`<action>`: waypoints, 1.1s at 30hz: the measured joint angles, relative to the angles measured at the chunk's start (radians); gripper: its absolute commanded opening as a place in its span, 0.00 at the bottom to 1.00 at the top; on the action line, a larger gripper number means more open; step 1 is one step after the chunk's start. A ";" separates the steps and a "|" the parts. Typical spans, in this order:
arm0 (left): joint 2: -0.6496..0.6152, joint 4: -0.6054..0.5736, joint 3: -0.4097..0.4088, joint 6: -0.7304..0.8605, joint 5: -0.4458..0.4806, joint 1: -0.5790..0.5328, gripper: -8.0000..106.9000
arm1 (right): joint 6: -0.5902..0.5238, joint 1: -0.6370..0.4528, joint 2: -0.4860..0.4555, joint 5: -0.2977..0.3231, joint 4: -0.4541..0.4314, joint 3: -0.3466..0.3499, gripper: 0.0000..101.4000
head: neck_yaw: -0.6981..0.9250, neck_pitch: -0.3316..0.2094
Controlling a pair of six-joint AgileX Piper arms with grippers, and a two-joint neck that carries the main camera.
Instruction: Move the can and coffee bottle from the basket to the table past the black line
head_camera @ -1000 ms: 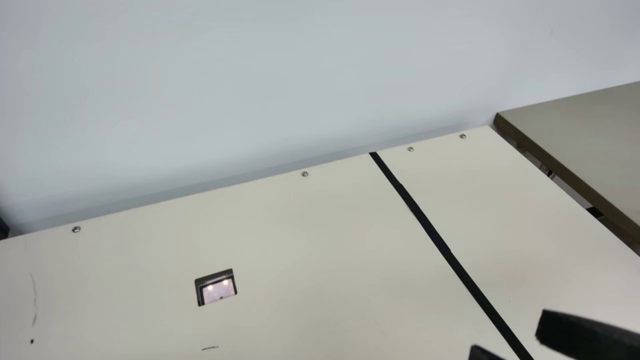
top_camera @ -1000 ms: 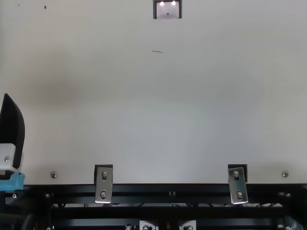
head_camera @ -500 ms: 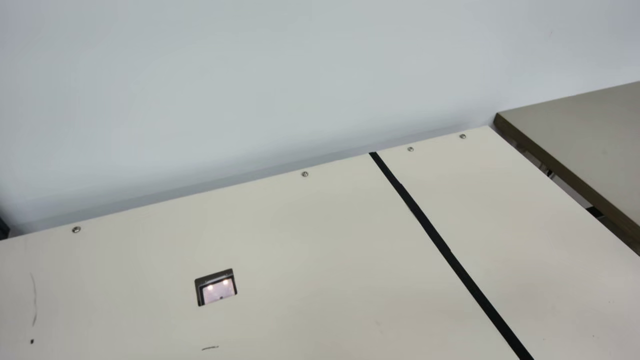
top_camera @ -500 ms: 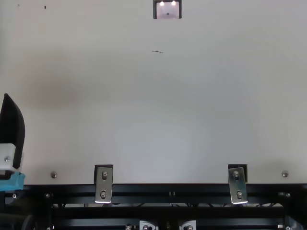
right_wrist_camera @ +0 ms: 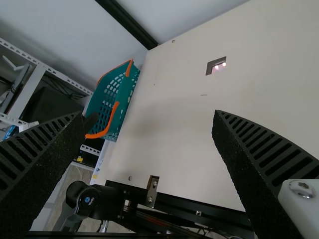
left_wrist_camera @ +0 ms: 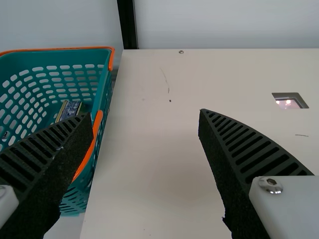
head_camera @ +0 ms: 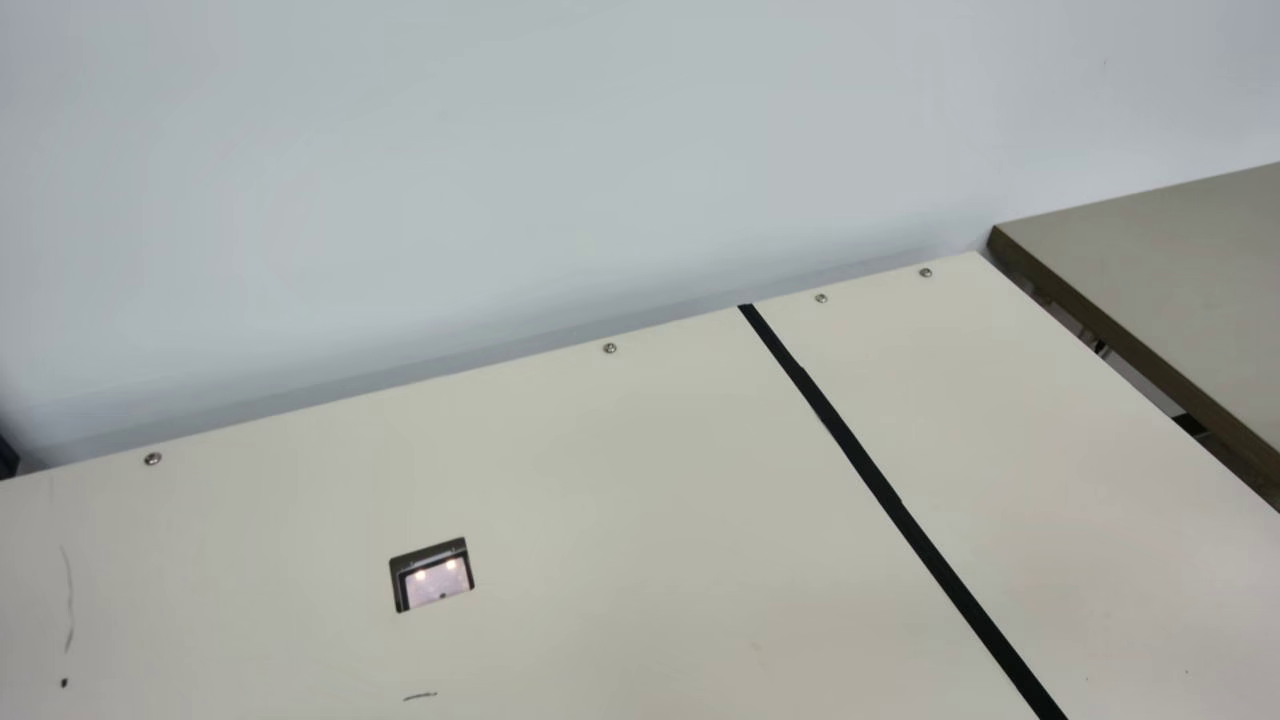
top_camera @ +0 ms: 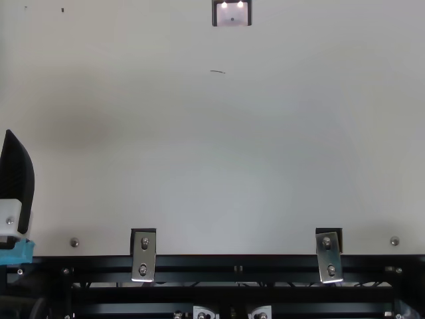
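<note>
A teal basket with orange trim (left_wrist_camera: 103, 94) stands beside the table's edge in the left wrist view. Inside it lies a dark blue printed item (left_wrist_camera: 73, 107), partly behind a finger; whether it is the can or the bottle I cannot tell. At the top view's left edge is my left gripper (top_camera: 16, 174). Seen from its own wrist, the left gripper (left_wrist_camera: 144, 115) is open, one finger over the basket's side, nothing between them. My right gripper (right_wrist_camera: 149, 114) is open and holds nothing, with the basket (right_wrist_camera: 123, 102) farther off. The black line (head_camera: 885, 492) crosses the table's right part.
The cream table (head_camera: 600, 480) has a small rectangular cutout (head_camera: 432, 575). A second table (head_camera: 1180, 260) adjoins at the right, across a gap. Metal brackets (top_camera: 143, 256) and a black rail (top_camera: 232, 264) run along the near edge. Shelving (right_wrist_camera: 30, 89) stands beyond the basket.
Dark fingertips at the main view's lower right a second ago have moved out of that view. In the top view, the left gripper has kept still.
</note>
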 measured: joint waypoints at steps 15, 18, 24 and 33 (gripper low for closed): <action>0.000 0.000 0.000 0.000 0.000 0.000 0.85 | 0.000 0.000 0.000 0.000 0.000 0.000 1.00 | 0.107 0.000; 0.000 0.000 0.000 0.000 0.000 0.000 0.85 | 0.000 0.000 0.000 0.000 0.000 0.000 1.00 | 0.184 0.000; 0.000 0.000 0.000 0.000 0.000 0.000 0.85 | 0.000 0.000 0.000 0.000 0.000 0.000 1.00 | 0.353 0.000; 0.000 0.000 0.000 0.000 0.000 0.000 0.85 | 0.000 0.000 0.000 0.000 0.000 0.000 1.00 | 0.635 0.000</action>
